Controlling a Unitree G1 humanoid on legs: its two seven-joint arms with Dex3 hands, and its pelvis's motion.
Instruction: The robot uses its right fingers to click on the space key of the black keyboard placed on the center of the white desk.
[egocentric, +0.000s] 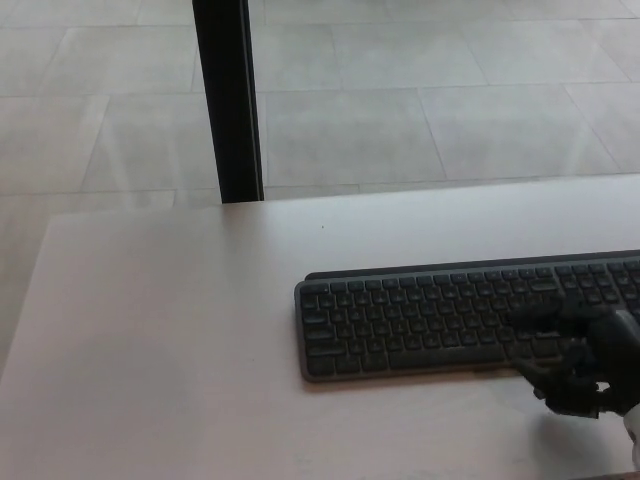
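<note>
Right hand (578, 362) hangs over the black keyboard (440, 315) at about 4 o'clock on the white desk (170, 330), holding nothing, fingers (535, 325) spread and pointing toward 9 o'clock. Looks like the space key isn't pressed yet; it needs to slide left and tap.

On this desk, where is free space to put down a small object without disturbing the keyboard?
The white desk is bare across its whole left half, from its left edge to the black keyboard, and in the strip behind the keyboard. The lower right is crowded: the right robot hand hovers over the keyboard's right part.
</note>
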